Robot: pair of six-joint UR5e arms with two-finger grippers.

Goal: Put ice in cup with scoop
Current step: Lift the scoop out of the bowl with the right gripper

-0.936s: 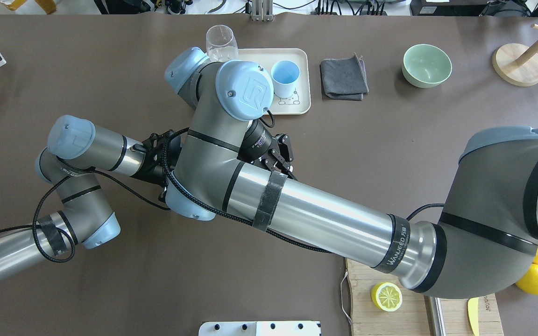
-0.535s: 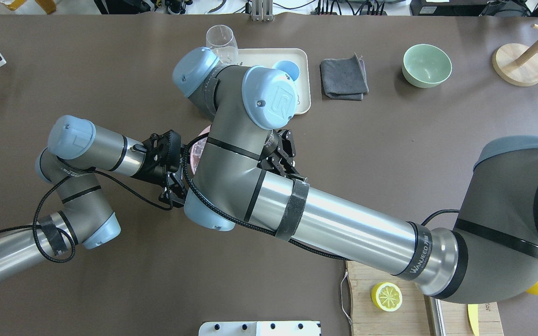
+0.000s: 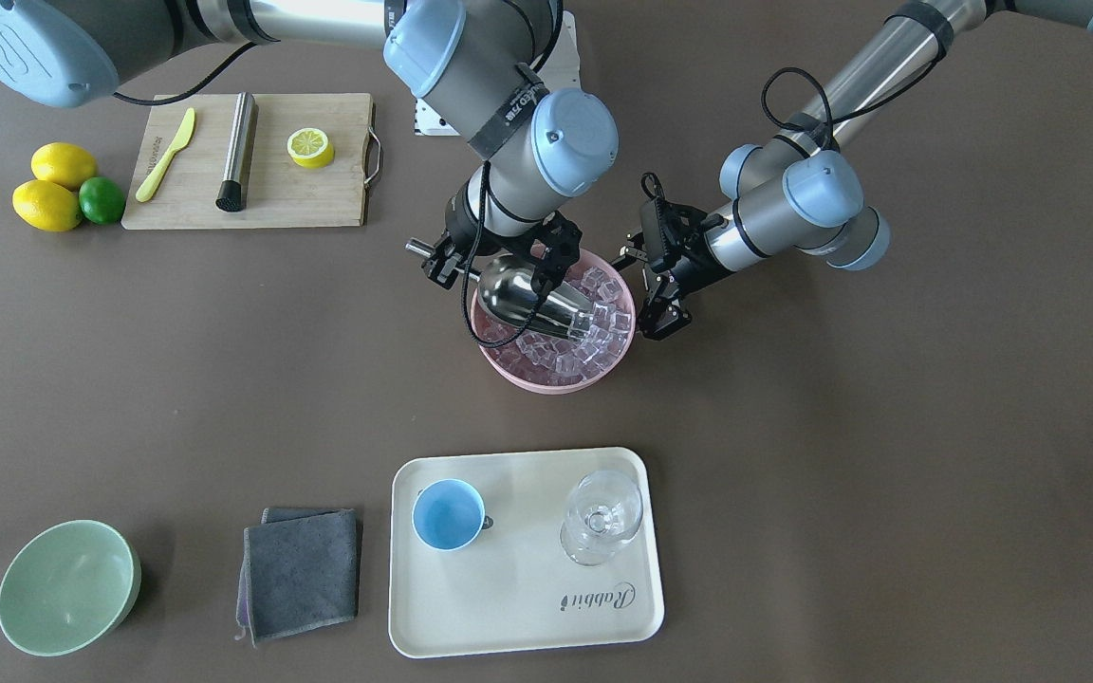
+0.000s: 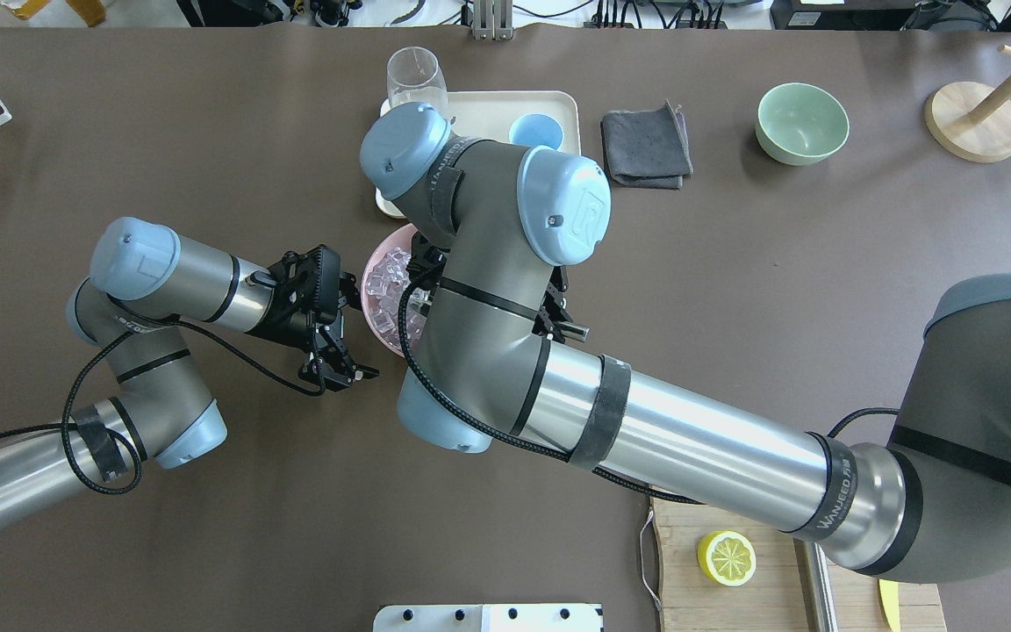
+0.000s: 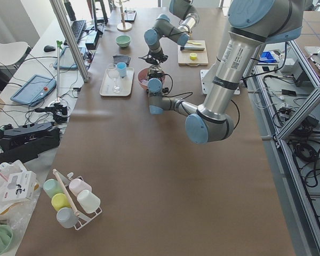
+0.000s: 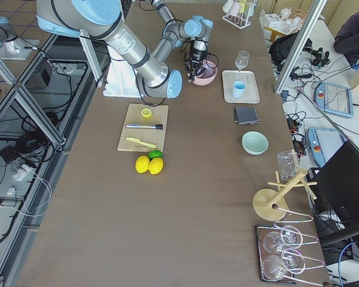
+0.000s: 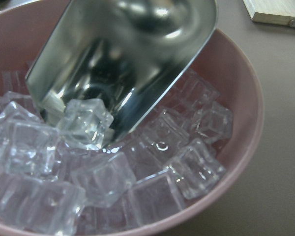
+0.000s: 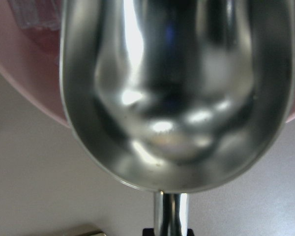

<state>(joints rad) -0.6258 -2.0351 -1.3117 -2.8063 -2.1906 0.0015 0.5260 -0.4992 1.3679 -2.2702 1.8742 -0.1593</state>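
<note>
**Scoop in the ice, loading not yet done**

Right gripper [image 3: 490, 261] was clamped on the handle of the scoop [image 3: 537, 302], with the trough tipped lip-first into the ice [image 7: 152, 182] in the pink bowl [image 3: 546, 379]. One cube sat at the lip. Left gripper [image 3: 649, 296] stood just beside the bowl's rim, jaws apart, empty. My note: drive the lip under the cubes and roll level before lifting. Beyond, the cup [image 3: 449, 514] stood empty on the tray [image 3: 527, 607], well apart.

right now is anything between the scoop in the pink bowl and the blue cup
Nothing visible. The scoop lies in the bowl among the ice. Only bare table separates the bowl from the tray holding the cup. The glass stands off to the side.
</note>
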